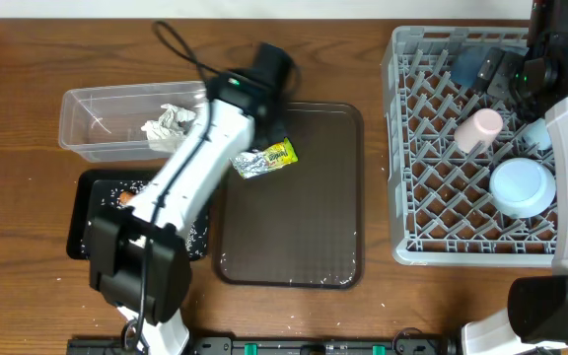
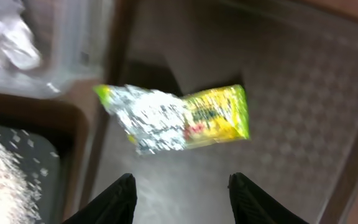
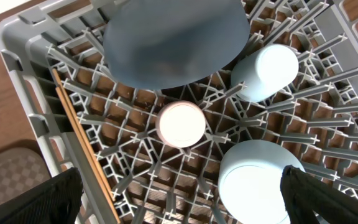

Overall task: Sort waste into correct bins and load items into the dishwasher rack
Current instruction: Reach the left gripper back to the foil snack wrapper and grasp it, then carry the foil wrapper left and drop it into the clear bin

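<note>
A crumpled silver and yellow-green wrapper point(image 1: 264, 158) lies on the brown serving tray; in the left wrist view the wrapper point(image 2: 179, 118) is just beyond my open, empty left gripper point(image 2: 182, 186), which hovers above the tray point(image 1: 266, 135). A white crumpled wrapper point(image 1: 171, 123) sits in the clear tub point(image 1: 87, 123). Rice and the carrot point(image 1: 124, 197) lie in the black bin point(image 1: 82, 232). The grey rack point(image 1: 407, 148) holds the dark-blue bowl point(image 3: 173, 43), pale-blue cup point(image 3: 266, 71), pinkish cup point(image 3: 181, 124) and small pale-blue bowl point(image 3: 260, 180). My right gripper point(image 3: 185, 199) is open and empty above them.
The brown serving tray point(image 1: 294, 227) lies between the bins and the rack, with a few rice grains along its near edge. My left arm stretches over the black bin and the tray's left edge. A black cable loops over the table behind the clear tub.
</note>
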Controlling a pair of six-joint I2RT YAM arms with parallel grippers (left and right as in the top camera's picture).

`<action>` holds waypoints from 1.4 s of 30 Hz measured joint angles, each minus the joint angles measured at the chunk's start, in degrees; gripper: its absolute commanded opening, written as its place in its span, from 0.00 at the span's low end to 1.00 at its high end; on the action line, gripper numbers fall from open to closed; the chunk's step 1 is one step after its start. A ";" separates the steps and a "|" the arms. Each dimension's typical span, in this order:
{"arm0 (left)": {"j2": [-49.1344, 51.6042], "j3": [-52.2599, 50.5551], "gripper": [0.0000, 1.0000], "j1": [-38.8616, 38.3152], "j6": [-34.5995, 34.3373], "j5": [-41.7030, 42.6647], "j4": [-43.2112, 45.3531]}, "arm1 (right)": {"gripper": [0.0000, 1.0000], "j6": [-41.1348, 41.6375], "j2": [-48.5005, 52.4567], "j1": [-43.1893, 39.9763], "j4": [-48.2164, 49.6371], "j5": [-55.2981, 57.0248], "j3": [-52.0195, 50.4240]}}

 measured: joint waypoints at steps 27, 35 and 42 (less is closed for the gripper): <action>0.31 -18.16 0.61 0.48 -44.09 5.16 19.91 | 0.99 0.00 0.00 0.00 0.00 0.00 0.00; 4.96 -18.16 0.61 0.48 -47.74 8.63 20.17 | 0.99 0.00 0.00 0.00 0.00 0.00 0.00; 6.64 -18.16 0.55 0.50 -47.98 8.90 20.90 | 0.99 0.00 0.00 0.00 0.00 0.00 0.00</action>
